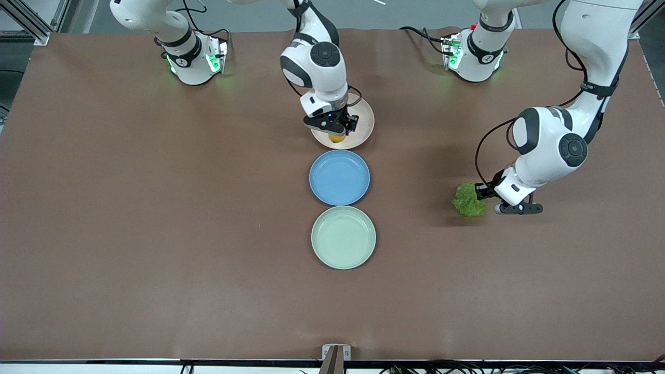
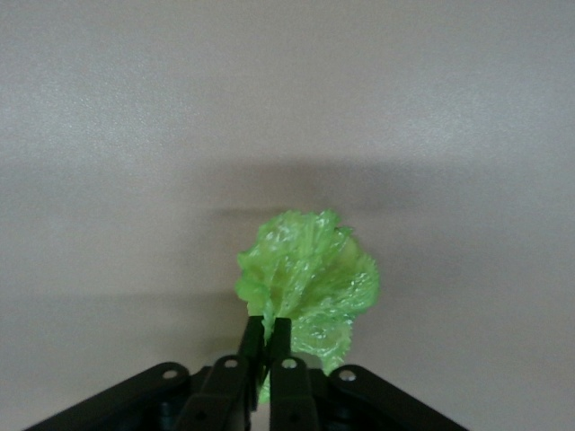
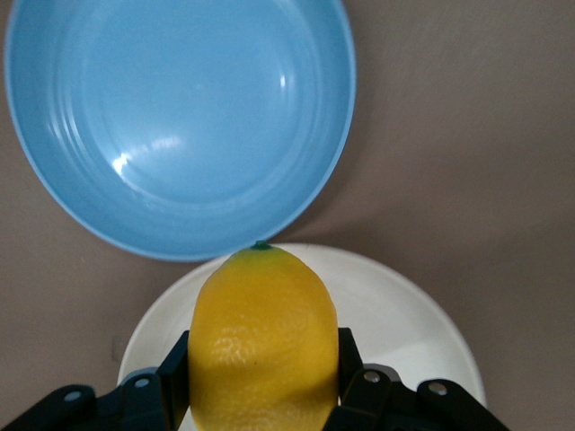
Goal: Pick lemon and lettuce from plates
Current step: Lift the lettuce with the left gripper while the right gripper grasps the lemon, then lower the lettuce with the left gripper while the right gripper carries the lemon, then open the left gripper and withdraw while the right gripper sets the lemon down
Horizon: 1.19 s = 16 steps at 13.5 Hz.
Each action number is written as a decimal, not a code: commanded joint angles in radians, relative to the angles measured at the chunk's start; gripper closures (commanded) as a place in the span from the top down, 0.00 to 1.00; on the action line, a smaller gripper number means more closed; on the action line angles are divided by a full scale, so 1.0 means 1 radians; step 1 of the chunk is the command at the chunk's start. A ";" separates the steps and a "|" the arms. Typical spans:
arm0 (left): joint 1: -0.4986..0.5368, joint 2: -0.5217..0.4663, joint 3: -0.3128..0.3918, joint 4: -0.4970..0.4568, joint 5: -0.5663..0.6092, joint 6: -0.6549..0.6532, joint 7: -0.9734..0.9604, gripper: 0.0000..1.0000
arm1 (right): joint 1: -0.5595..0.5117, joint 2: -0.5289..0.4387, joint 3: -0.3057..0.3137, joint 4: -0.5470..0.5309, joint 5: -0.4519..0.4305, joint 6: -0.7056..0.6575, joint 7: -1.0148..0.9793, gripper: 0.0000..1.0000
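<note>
My right gripper [image 1: 335,131] is shut on the yellow lemon [image 1: 336,138], holding it low over the pale beige-pink plate [image 1: 364,118]. In the right wrist view the lemon [image 3: 263,341] fills the gap between the fingers of my right gripper [image 3: 263,364], with the plate [image 3: 409,314] under it. My left gripper [image 1: 482,194] is shut on the crinkled green lettuce [image 1: 469,200] over bare table toward the left arm's end. The left wrist view shows my left gripper [image 2: 267,334] pinching the leaf's edge [image 2: 310,274]. The mint green plate [image 1: 343,237] is empty.
An empty blue plate [image 1: 339,177] lies between the beige and mint plates, in a line down the table's middle; it also shows in the right wrist view [image 3: 180,117]. Brown table [image 1: 156,208] spreads wide on both sides of the plates.
</note>
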<state>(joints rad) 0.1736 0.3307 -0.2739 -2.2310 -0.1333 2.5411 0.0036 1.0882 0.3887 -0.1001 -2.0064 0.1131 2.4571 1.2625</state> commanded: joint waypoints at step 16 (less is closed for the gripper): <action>0.070 -0.310 -0.005 0.213 0.080 -0.368 0.019 1.00 | -0.846 -0.217 0.002 -0.314 -0.016 -0.028 -1.210 0.01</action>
<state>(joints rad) 0.2363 0.1001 -0.2769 -2.0483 -0.0643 2.2821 0.0154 0.2843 0.1506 -0.1237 -2.2793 0.1084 2.3560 0.0947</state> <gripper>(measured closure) 0.000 0.357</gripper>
